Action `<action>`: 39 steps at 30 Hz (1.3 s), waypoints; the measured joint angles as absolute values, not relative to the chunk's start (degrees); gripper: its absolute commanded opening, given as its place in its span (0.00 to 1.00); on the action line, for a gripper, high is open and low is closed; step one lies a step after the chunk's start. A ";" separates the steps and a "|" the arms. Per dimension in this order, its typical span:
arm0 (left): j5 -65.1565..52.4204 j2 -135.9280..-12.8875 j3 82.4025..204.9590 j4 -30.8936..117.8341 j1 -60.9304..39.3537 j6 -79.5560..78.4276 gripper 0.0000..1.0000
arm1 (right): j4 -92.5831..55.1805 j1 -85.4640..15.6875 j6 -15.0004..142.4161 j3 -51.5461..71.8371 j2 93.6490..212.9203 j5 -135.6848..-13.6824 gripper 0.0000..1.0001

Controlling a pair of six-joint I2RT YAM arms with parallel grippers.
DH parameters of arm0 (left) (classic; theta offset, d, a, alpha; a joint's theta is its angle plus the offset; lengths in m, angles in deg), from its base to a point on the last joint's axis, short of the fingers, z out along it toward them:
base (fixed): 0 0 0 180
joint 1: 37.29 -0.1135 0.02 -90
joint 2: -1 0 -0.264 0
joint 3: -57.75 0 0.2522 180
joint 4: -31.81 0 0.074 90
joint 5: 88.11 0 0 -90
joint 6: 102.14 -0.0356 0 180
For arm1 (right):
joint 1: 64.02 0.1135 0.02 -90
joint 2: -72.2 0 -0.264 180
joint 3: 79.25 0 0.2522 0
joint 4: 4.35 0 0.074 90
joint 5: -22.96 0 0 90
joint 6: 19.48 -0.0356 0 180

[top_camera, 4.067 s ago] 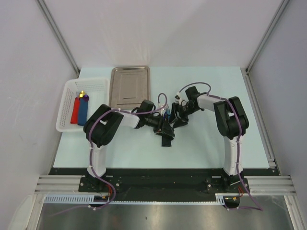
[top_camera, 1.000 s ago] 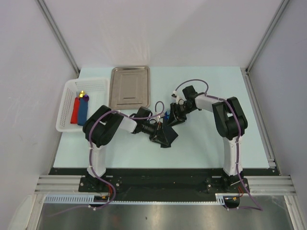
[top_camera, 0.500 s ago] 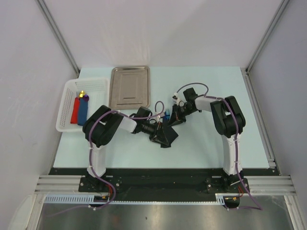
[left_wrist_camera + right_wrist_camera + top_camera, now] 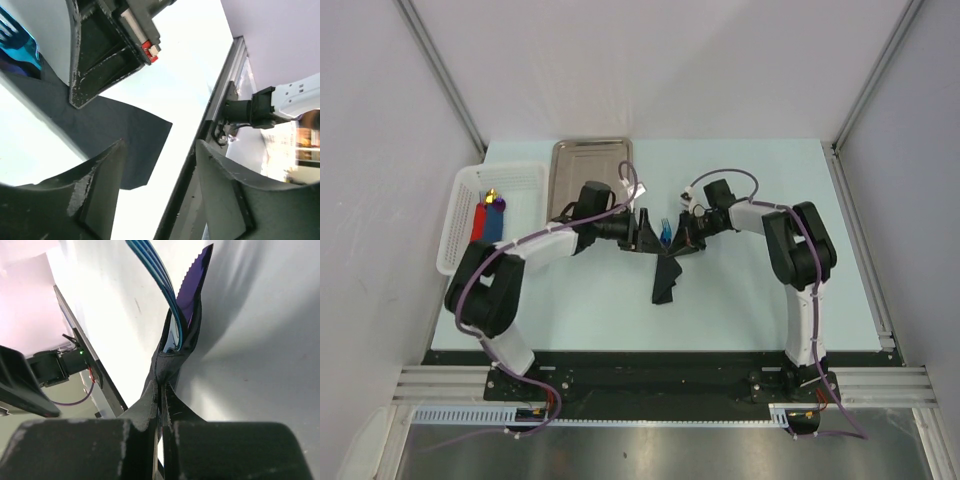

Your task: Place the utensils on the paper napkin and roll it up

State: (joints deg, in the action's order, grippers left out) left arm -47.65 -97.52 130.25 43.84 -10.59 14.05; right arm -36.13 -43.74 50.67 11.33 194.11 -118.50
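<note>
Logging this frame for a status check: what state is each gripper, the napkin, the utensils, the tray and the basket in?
left gripper: open, holding nothing.
right gripper: shut on the paper napkin.
blue utensil: inside the napkin's fold, tines sticking out.
purple utensil: inside the fold, serrated tip sticking out.
paper napkin: folded over both, not fully rolled.
steel tray: lying flat, open side up.
basket: holds a red flat piece and a blue flat piece.

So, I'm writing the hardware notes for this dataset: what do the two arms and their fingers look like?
The left arm and right arm alternate white links with bulky black joint housings. A purple cable runs along each, looping free near the wrist. The fingers are dark grey and blocky, with scuffed pale edges. A small red-and-white tag sits on the right arm's end housing.
</note>
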 measured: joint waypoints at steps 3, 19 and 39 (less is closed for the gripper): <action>-45.22 -93.98 130.25 46.31 -11.64 11.60 0.74 | -35.21 -43.76 50.01 11.33 193.30 -118.68 0.00; -30.99 -77.46 130.30 51.88 -18.20 4.24 1.00 | -29.74 -43.83 48.52 12.53 181.65 -122.66 0.00; -50.92 -58.53 129.71 51.33 -19.33 -3.22 0.86 | -33.22 -35.00 62.91 19.76 155.07 -124.76 0.00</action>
State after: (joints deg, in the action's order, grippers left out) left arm -50.92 -58.53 129.71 51.33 -19.33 -3.22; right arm -33.22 -35.00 62.91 19.76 155.07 -124.76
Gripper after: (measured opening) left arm 0.914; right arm 0.020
